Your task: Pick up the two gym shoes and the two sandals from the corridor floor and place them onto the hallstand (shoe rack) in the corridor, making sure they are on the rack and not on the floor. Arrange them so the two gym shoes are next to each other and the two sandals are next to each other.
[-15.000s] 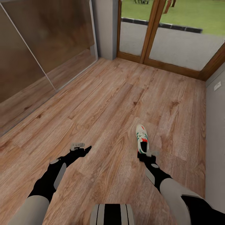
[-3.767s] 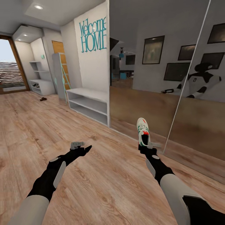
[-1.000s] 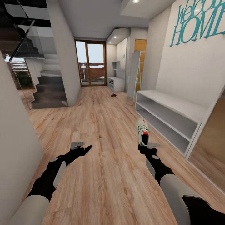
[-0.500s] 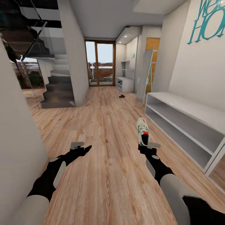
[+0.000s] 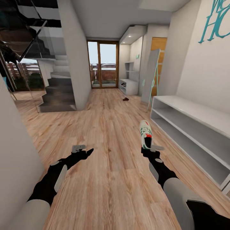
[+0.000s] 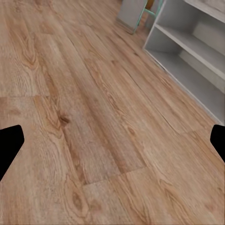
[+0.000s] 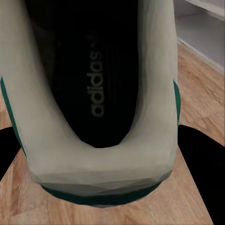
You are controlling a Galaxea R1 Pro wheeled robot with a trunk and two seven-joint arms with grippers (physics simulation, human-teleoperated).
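View swung along corridor; right gripper (image 5: 150, 149) clamps 1 gym shoe (image 5: 146, 134) by heel for carrying toward far hallstand (image 5: 129, 85); left gripper (image 5: 82, 149) spread, empty.

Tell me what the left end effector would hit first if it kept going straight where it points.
Probably the corridor floor: the left end effector is open and aimed down at bare planks, with the white bench off to one side.

White gym shoe (image 5: 146, 134) — held off corridor floor (image 5: 108, 134).

Matt wood-grain corridor floor (image 5: 105, 134) — smooth-painted white bench (image 5: 195, 127).
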